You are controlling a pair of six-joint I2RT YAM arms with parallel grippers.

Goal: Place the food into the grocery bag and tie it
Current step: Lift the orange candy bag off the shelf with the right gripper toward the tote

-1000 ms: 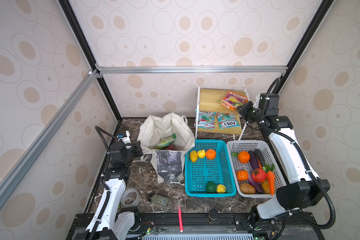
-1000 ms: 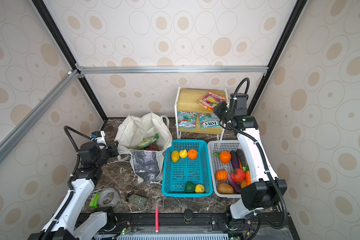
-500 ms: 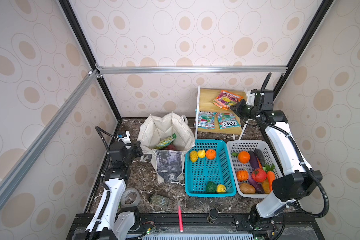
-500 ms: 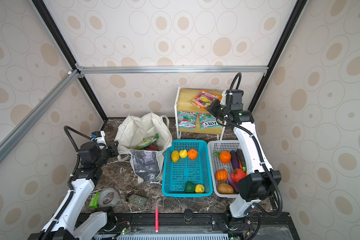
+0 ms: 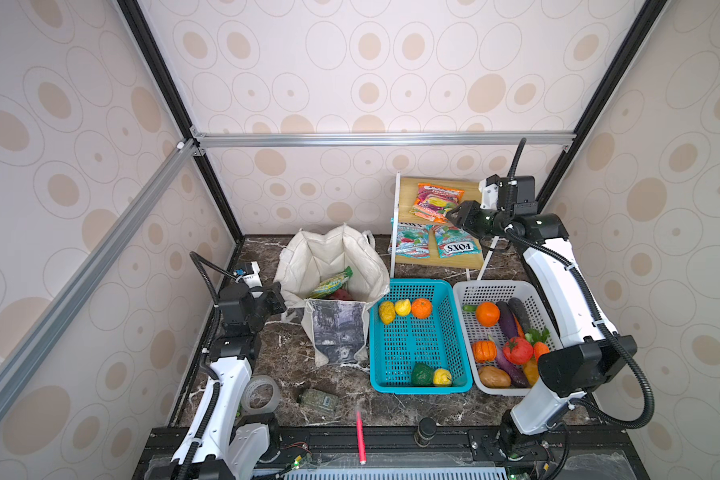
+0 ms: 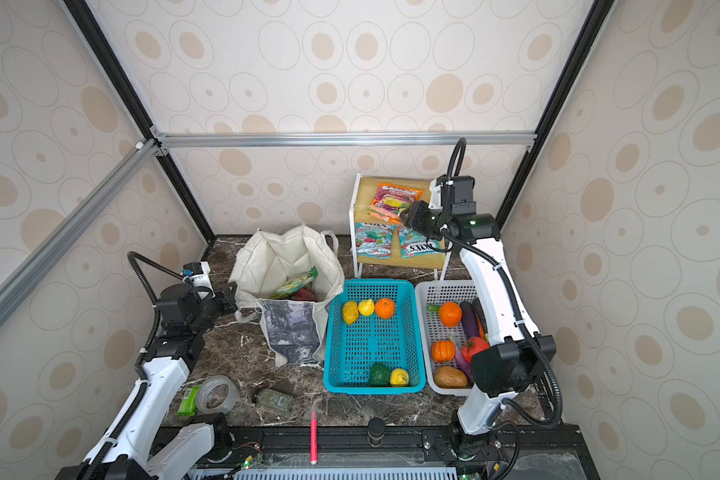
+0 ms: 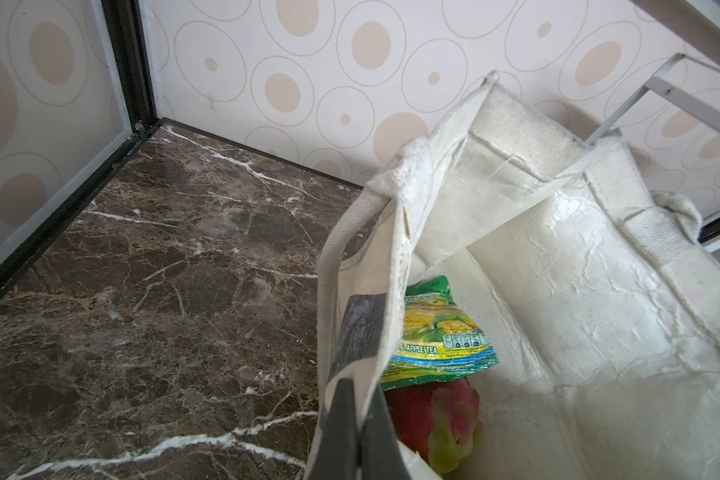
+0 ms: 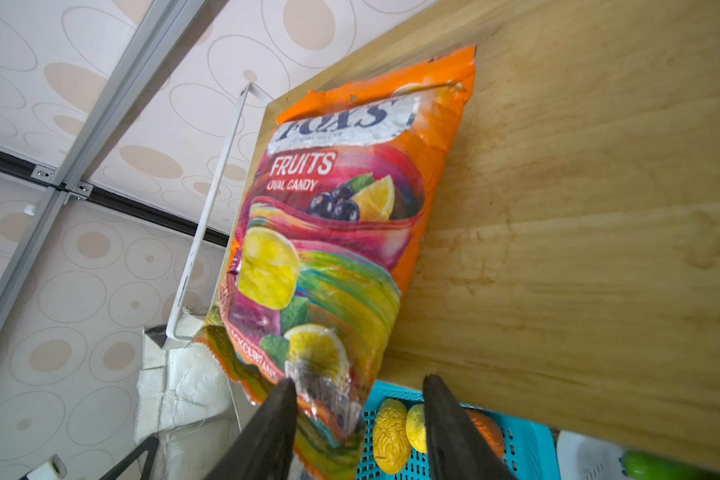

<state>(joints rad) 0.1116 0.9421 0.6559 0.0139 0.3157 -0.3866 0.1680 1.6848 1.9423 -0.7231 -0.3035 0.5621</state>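
On top of wooden shelf (image 8: 578, 208), right gripper (image 8: 356, 390) is hovering, jaws spread, straddling overhanging edge of orange-red snack packet (image 8: 333, 232). Advice: closing deep on seam, lifting clear before swinging. Beside shelf, left gripper (image 7: 352, 415) is pinching grocery bag (image 5: 329, 257) rim, clamped tight, propping mouth wide; green packet (image 7: 437, 336), dragon fruit (image 7: 437, 419) lying inside.

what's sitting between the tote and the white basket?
The teal basket. It stands between the grocery bag and the white basket, with toy fruit inside it. Both top views show this.
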